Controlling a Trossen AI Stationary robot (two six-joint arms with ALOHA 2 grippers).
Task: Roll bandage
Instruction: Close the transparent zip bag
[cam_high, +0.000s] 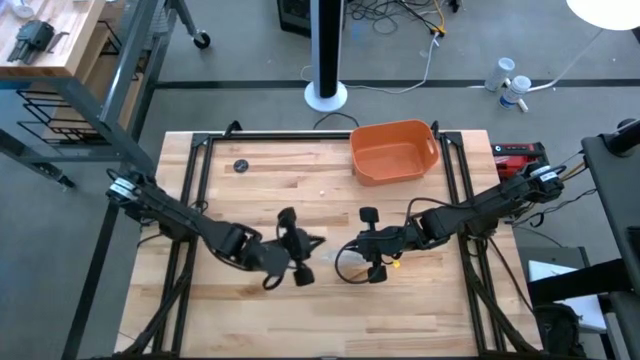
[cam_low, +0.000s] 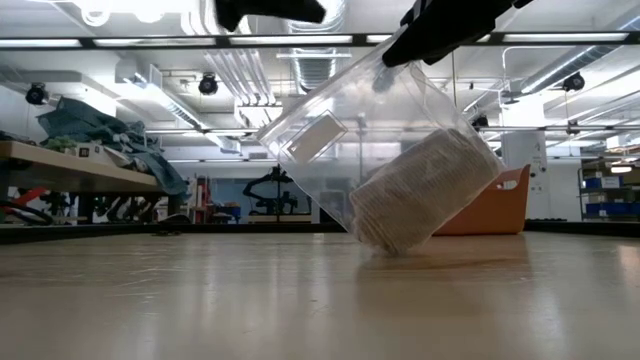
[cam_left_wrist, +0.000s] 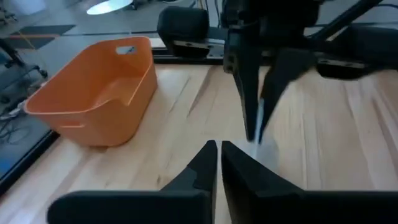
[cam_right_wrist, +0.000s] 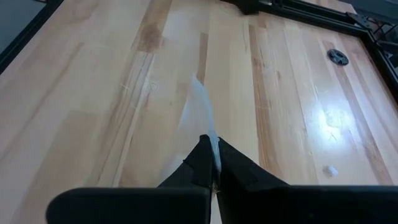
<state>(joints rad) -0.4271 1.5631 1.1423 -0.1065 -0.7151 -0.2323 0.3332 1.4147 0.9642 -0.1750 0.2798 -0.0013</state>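
Right gripper (cam_right_wrist: 211, 149) fingers are pinched tight on a thin edge of the clear wrapper (cam_right_wrist: 198, 112), with no gap showing. The wrapper hangs from them. Inside it sits the bandage (cam_low: 425, 190), an off-white roll (not loose, so it likely has to come out before any rolling). The roll is below the right fingers, at the wrapper's lower end. Its long axis is tilted and its low corner touches the tabletop (cam_high: 250, 310). Left gripper (cam_left_wrist: 217, 149) fingers are closed on nothing, pointing at the right gripper and the hanging film, just beside the wrapper's free end. The right arm carries the load and the left is the near free one. My read is that the next move depends on the left reaching the wrapper's far side. The tub (cam_high: 392, 150) stands apart behind.
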